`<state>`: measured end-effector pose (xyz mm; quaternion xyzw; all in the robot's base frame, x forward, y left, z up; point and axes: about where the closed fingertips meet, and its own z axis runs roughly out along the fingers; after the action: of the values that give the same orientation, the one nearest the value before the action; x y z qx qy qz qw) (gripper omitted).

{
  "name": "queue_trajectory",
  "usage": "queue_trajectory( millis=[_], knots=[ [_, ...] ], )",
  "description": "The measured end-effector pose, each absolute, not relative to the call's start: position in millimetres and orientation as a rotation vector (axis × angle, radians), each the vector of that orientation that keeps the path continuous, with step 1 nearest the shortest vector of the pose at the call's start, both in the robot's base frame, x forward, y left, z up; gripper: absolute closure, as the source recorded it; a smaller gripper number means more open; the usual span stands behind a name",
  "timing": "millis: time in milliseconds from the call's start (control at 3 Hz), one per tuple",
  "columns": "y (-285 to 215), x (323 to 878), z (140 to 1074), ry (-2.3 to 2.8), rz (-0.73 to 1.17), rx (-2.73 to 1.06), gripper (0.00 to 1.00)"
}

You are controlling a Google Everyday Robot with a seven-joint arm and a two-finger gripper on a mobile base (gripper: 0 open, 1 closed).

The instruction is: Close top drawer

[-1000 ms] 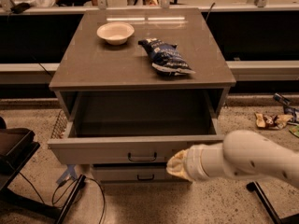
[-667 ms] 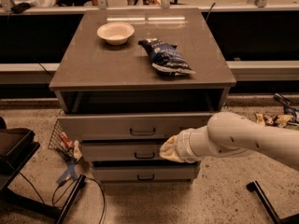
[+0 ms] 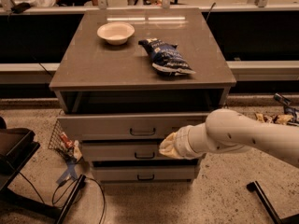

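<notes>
- Bowl (image 3: pixel 115 32): pale, rear left of tabletop (image 3: pixel 88 66).
- Top drawer (image 3: pixel 107 124): front well proud of the cabinet, dark gap above; not fully shut.
- Chip bag (image 3: pixel 166 57): blue, right of bowl.
- Tool (image 3: pixel 168 146): at the drawer front's lower right edge; clenched.
- Step: closing push, judged partway done.
- Next: press straight inward until flush.

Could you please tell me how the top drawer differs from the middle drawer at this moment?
The top drawer has a taller, wider front than the middle drawer. The top drawer juts out partly open, showing a dark gap under the cabinet top; the middle drawer sits further back. The tool overlaps the middle drawer's right end, just below the top drawer's front. Both are grey with small dark bar handles.
</notes>
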<state>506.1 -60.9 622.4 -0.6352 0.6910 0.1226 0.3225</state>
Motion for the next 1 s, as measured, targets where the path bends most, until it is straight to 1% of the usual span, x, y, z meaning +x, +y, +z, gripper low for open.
queue_trajectory(
  millis=[333,667,1000],
  knots=[
    [-67.1,540.2,619.8,1.800,0.301,-1.674,1.00],
    [-80.7,596.0,627.5,1.789,0.254,-1.647,1.00],
    [-80.9,595.3,627.5,1.789,0.254,-1.647,1.00]
  ],
)
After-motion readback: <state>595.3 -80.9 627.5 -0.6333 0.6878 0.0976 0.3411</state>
